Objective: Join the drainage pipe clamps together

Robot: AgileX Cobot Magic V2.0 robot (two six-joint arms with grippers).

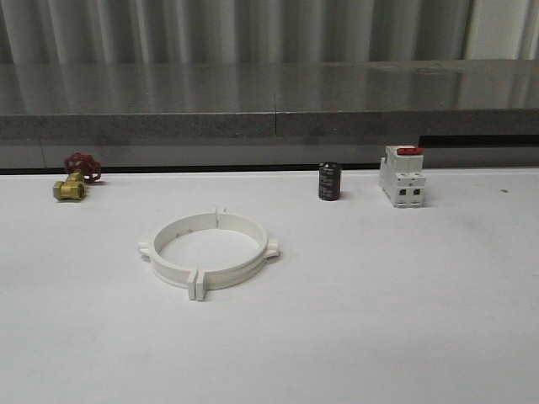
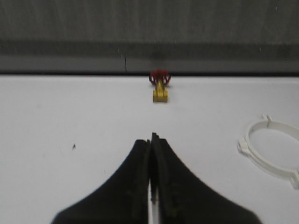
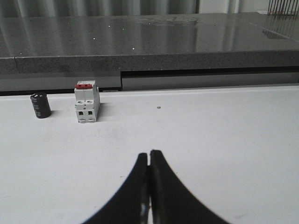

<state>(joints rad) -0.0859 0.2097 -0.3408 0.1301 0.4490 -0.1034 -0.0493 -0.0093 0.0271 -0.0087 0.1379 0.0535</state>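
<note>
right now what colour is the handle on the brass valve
Red. The valve handle shows best in the front view.

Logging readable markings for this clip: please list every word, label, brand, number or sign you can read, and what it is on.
No text can be read in any view.
Black capacitor: pale markings, too blurred to read.
White circuit breaker with red switch: any print too small to read.
Brass valve with red handwheel: no marking visible.
Drainage pipe clamps: plain white, no marking visible.
</note>
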